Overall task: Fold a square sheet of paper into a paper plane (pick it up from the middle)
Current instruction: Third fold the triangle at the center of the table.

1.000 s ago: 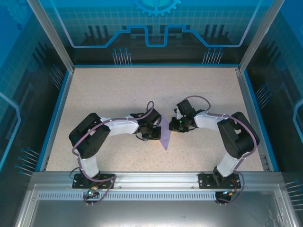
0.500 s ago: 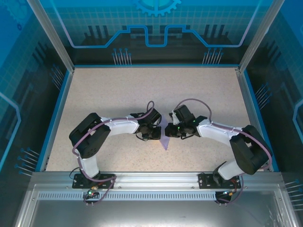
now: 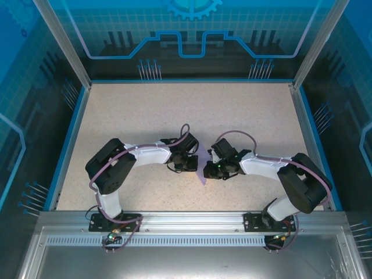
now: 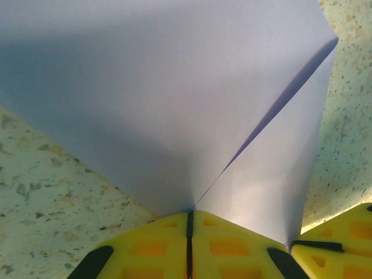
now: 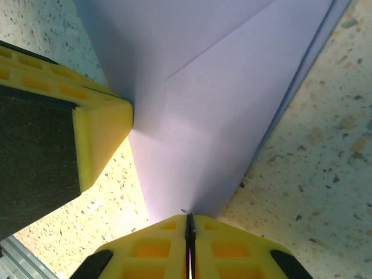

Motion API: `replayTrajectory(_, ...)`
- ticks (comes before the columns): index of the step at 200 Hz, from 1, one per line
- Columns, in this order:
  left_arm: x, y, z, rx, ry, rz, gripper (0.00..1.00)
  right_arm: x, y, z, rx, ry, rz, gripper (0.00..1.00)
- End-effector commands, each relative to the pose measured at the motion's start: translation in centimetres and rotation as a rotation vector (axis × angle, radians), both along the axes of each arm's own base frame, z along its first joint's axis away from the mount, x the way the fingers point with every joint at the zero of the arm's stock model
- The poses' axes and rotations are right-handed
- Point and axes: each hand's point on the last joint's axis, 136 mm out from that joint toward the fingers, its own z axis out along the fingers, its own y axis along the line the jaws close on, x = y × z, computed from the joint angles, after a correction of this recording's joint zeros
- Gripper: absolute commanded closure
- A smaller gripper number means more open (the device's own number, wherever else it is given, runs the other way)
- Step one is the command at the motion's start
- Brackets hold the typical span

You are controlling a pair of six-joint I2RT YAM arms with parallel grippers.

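So the paper (image 3: pixel 201 174) sits near the middle of the speckled beige table (image 3: pixel 145 116), a bit toward the near side and right between the two arms. It's pale purple and already creased into a pointed shape, with the tip aimed at the near edge in the overhead view. From the left wrist, the paper (image 4: pixel 174 99) shows one flap lying over another, with a sharp diagonal edge running from the upper right corner down to where the fingers meet. From the right wrist, the paper (image 5: pixel 203 104) looks like a wedge narrowing toward the camera, with a faint crease across it and a second layer peeking out along its right side. The left gripper (image 3: pixel 193 165) comes in from the left, low over the table. In its own camera, the left gripper (image 4: pixel 189 218) has its yellow fingers squeezed together with the paper's edge pinched in the seam. The right gripper (image 3: pixel 210 170) comes in from the other side. Up close, the right gripper (image 5: pixel 189 224) is not clamped yet, with the narrow end of the paper beneath its slightly parted fingers. The two are really close together: one yellow finger (image 5: pixel 99 133) of the left gripper touches the paper just beside the right one's fingers.
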Motion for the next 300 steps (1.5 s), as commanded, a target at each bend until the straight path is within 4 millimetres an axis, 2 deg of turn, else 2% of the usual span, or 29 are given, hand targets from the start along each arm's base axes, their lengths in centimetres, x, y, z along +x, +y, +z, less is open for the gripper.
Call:
replayTrajectory(1,-2.6,4.6,-5.4,0.218,0.1,0.008,0.91,-0.6,0.2,-0.4,0.006,0.015,0.006,0.9)
replayTrajectory(73,-2.5,4.5,-5.5,0.217,0.107,0.009,0.91,0.0,1.0,-1.1,0.028,0.02,0.007,0.9)
replayTrajectory(132,-2.4,4.2,-5.2,0.205,0.104,0.01,0.9,-0.7,0.3,-1.9,-0.009,0.036,0.024,0.9)
replayTrajectory(160,-1.5,3.1,-3.3,0.16,0.076,0.014,0.87,-1.1,-0.2,-2.3,-0.032,0.049,0.041,0.91)
replayTrajectory(215,0.6,1.9,2.5,0.079,-0.025,0.035,0.78,-1.5,-0.8,-2.6,-0.055,0.058,0.055,0.92)
replayTrajectory(239,1.0,1.4,4.4,0.043,-0.051,0.047,0.74,-1.5,-0.8,-2.7,-0.054,0.059,0.055,0.92)
replayTrajectory(267,0.7,0.3,5.0,-0.028,-0.036,0.047,0.75,-1.4,-0.7,-2.7,-0.049,0.06,0.057,0.92)
replayTrajectory(300,0.4,-0.9,4.0,-0.088,0.009,0.049,0.8,-1.4,-0.7,-2.6,-0.046,0.057,0.06,0.92)
